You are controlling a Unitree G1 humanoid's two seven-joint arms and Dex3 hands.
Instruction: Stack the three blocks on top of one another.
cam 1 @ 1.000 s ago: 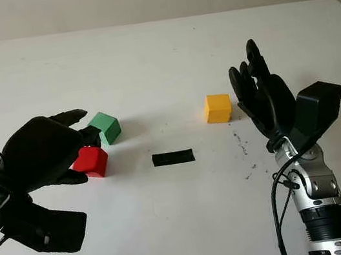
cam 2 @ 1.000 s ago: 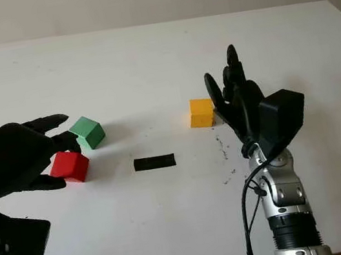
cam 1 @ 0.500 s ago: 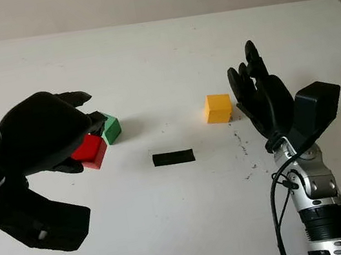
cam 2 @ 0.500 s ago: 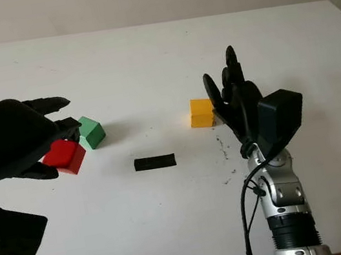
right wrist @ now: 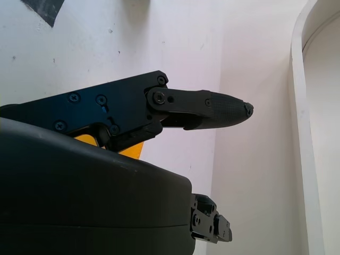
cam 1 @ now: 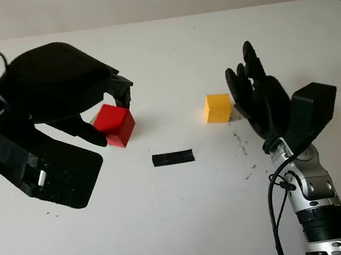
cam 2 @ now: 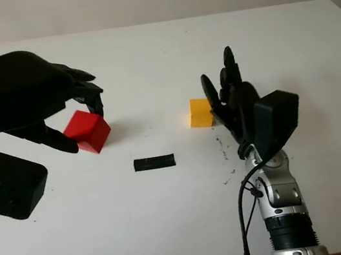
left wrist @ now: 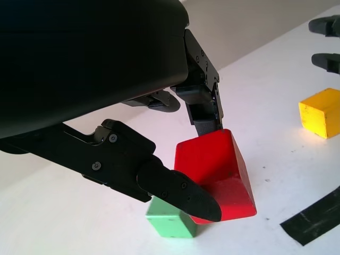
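My left hand (cam 1: 106,115) is shut on the red block (cam 1: 115,125) and holds it tilted in the air at the left of the table. In the left wrist view the red block (left wrist: 215,175) hangs just above the green block (left wrist: 169,224), which sits on the table, partly hidden behind it. The yellow block (cam 1: 218,108) stands right of centre. My right hand (cam 1: 258,96) is open, upright just to the right of the yellow block, apart from it or barely touching.
A strip of black tape (cam 1: 173,158) lies on the white table (cam 1: 187,229) between the blocks, nearer to me. The table's far edge runs along the back, with a wall behind it.
My left hand has lifted the red block off the table and carried it up and to the right, over the green block. The right hand has barely moved.
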